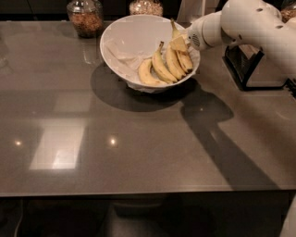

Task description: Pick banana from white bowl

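Observation:
The white bowl [121, 28] stands at the back middle of the grey table. Several yellow bananas lie along its right inner wall. The longest, straightest banana [187, 61] is the rightmost one, and its long stem [175, 28] points up towards the far rim. Three shorter, curved bananas [159, 67] lie to its left. My gripper [180, 44] reaches in over the bowl's right rim at the end of the white arm [245, 21]. It sits right on the upper part of the long banana and hides that part.
Two glass jars [85, 16] [145, 6] with brownish contents stand behind the bowl. A black frame-like object [252, 69] stands at the right, under the arm. A crumpled white liner [122, 52] lies in the bowl's left half. The table's front edge runs along the bottom.

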Controlling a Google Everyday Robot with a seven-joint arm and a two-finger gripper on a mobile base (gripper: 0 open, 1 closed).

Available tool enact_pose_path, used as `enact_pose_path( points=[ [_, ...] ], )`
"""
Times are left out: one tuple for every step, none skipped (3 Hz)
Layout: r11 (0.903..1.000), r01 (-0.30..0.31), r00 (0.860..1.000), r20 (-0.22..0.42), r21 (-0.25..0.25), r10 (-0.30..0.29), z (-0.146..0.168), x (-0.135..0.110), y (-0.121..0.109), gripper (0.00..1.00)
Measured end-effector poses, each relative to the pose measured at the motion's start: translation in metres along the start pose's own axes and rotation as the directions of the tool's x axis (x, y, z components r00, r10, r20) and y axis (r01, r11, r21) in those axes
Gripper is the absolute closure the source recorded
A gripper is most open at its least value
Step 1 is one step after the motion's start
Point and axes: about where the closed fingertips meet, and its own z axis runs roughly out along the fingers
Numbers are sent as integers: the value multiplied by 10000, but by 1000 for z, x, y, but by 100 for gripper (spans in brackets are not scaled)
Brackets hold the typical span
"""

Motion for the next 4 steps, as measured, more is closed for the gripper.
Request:
enact_pose_path(
  points=[
    [9993, 382, 9971, 654, -21, -380, -15, -16, 8, 100],
    [9952, 975, 9851, 1423, 18, -968, -42, -39, 21, 100],
    [9890, 1476, 9718, 1854, 52, -1460, -69, -56, 34, 100],
    [9856, 1688, 9665, 1945, 102, -1675, -95, -63, 42, 100]
  ],
)
